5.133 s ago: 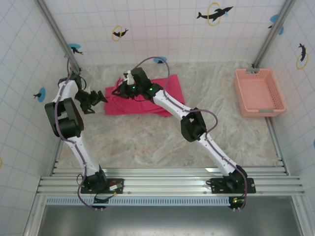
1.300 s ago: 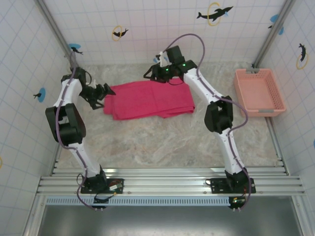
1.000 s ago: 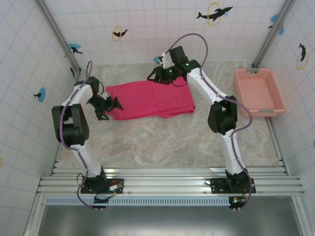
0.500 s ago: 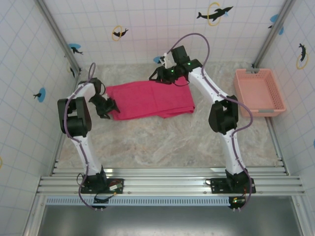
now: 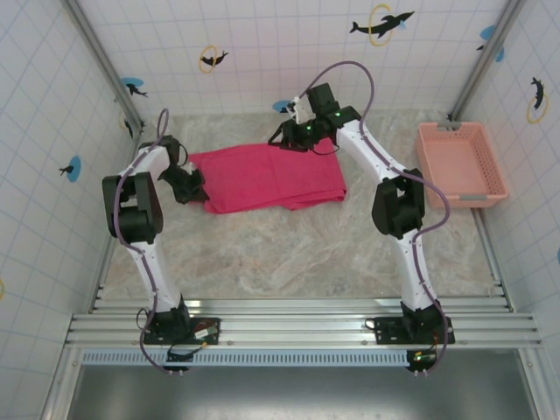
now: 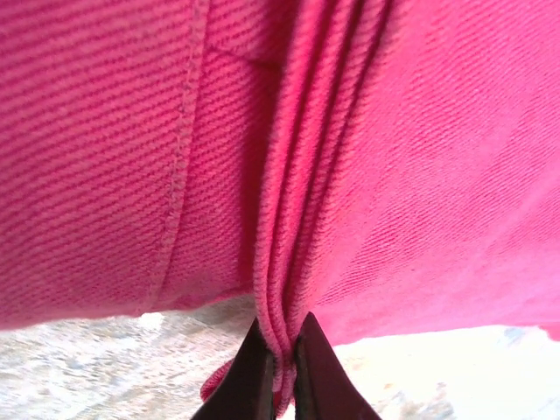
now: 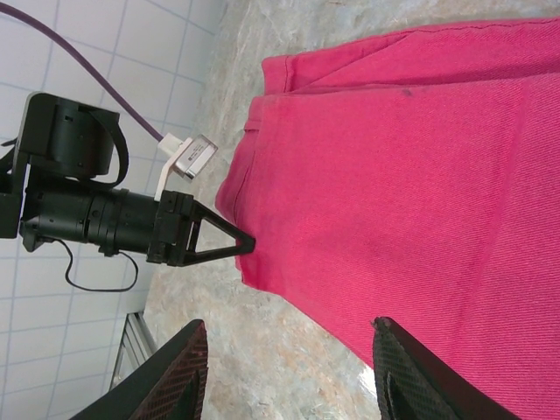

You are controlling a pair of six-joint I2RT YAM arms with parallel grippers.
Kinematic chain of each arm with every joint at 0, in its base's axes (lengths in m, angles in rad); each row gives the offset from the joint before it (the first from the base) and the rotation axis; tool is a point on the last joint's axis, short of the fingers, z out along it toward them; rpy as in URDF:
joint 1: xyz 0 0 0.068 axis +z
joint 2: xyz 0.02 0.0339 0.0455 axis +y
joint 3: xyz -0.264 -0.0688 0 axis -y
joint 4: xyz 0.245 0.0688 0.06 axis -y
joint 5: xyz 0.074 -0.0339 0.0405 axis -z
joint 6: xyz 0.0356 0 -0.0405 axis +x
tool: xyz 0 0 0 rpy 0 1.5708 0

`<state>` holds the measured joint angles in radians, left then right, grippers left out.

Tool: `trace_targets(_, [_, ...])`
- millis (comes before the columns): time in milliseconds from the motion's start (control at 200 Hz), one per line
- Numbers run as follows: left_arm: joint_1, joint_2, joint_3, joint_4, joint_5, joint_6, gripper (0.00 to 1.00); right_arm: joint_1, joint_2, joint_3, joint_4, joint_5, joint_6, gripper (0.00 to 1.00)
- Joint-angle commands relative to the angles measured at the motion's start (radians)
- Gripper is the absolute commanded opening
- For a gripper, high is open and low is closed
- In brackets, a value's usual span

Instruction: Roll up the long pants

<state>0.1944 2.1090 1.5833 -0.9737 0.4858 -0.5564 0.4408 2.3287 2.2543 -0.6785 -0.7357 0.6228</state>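
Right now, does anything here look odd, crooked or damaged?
Nothing looks spilled or damaged. The pants lie folded flat, slightly skewed. The one oddity is at their left end, where the left hand pinches several layers into a bunched ridge. The basket sits upright, apart from them.

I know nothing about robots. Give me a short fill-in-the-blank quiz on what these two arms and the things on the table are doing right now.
1. The left gripper is ____ on a folded edge of the long pants.
2. The right gripper hangs above the pants with its jaws ____ and nothing between them.
3. The pale pink ____ stands at the right side of the table, apart from the pants.

Missing words: shut; open; basket
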Motion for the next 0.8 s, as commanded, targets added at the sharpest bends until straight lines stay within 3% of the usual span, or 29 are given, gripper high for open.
trace_targets(0, [-0.006, -0.035, 0.023, -0.017, 0.029, -0.007, 0.00, 0.003, -0.025, -0.013, 0.001, -0.019, -0.017, 0.52])
trace_targets(245, [-0.006, -0.061, 0.143, -0.052, 0.007, -0.028, 0.00, -0.001, -0.094, -0.081, 0.001, -0.014, -0.039, 0.52])
trace_targets(420, [-0.006, -0.061, 0.340, -0.091, -0.009, -0.056, 0.00, -0.024, -0.140, -0.162, -0.001, 0.005, -0.054, 0.52])
trace_targets(611, [-0.003, 0.033, 0.591, -0.182, -0.022, -0.027, 0.00, -0.069, -0.181, -0.268, -0.017, 0.051, -0.071, 0.52])
trace_targets(791, [-0.004, 0.112, 0.696, -0.199, 0.005, -0.013, 0.00, -0.099, -0.176, -0.326, -0.092, 0.109, -0.117, 0.52])
